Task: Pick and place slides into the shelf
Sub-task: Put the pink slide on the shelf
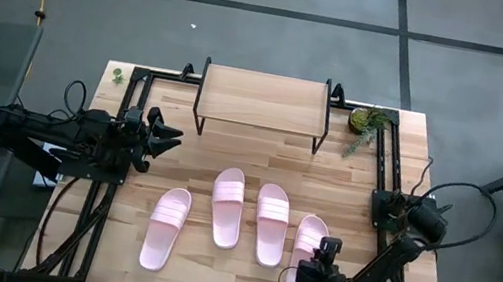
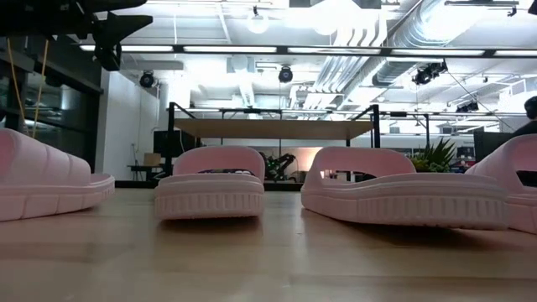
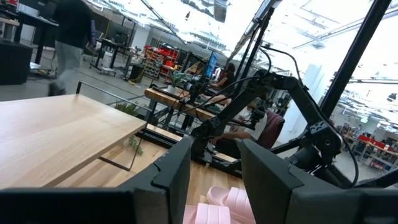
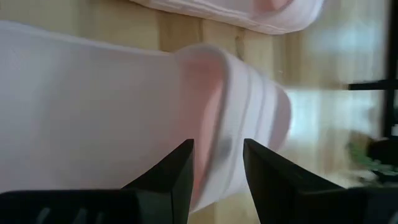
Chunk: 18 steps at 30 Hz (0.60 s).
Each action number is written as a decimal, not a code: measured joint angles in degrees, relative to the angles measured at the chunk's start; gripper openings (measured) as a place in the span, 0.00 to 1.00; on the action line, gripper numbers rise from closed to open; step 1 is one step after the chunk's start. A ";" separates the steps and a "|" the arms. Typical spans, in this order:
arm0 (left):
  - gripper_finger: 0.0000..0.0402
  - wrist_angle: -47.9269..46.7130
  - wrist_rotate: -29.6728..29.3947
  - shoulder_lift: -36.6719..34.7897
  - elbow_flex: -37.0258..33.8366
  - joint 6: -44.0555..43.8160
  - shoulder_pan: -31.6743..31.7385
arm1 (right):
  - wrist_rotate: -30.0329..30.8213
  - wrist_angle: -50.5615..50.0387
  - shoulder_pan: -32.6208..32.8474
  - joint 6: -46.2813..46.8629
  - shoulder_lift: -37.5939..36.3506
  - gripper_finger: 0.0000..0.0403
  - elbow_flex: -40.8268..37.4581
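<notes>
High view: four pale pink slides lay in a row on the wooden tabletop point(image 1: 240, 276), toes toward the shelf point(image 1: 263, 98), which stood at the far edge, well apart from them. Leftmost slide point(image 1: 166, 228) angled slightly; second slide point(image 1: 227, 206) and third slide point(image 1: 271, 223) side by side; rightmost slide point(image 1: 307, 253) partly covered at its heel end. Right gripper point(image 1: 316, 273) hung over the middle of that slide, by its strap, arm reaching in from the right near corner. Left gripper point(image 1: 169, 138) waited at the left edge, near the shelf's left leg, fingers spread, holding nothing. Small potted plant point(image 1: 368, 121) just right of the shelf.

Low view: slides seen heel-on across the table, shelf plank point(image 2: 273, 128) visible beyond and between them. Rightmost slide point(image 2: 512, 189) cut by the frame edge.

Left wrist view: left fingers point(image 3: 174, 171) parted, empty; shelf top point(image 3: 56, 134) ahead, pink strap point(image 3: 225, 202) low between them.

Right wrist view: right fingers point(image 4: 171, 174) parted, released, poised just over the ribbed strap point(image 4: 239, 118) of the rightmost slide; contact could not be told. Another slide point(image 4: 249, 12) lay beside.
</notes>
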 joint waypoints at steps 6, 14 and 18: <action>0.32 0.01 0.00 0.00 0.00 0.00 0.00 | 0.28 -1.23 -0.71 0.28 0.32 0.32 0.00; 0.32 0.03 -0.01 0.00 0.00 0.00 -0.02 | 1.70 -1.49 -0.71 -0.20 1.93 0.32 0.00; 0.32 0.03 -0.02 0.00 0.00 0.00 -0.01 | 1.82 -2.11 -0.71 -0.20 4.16 0.32 0.00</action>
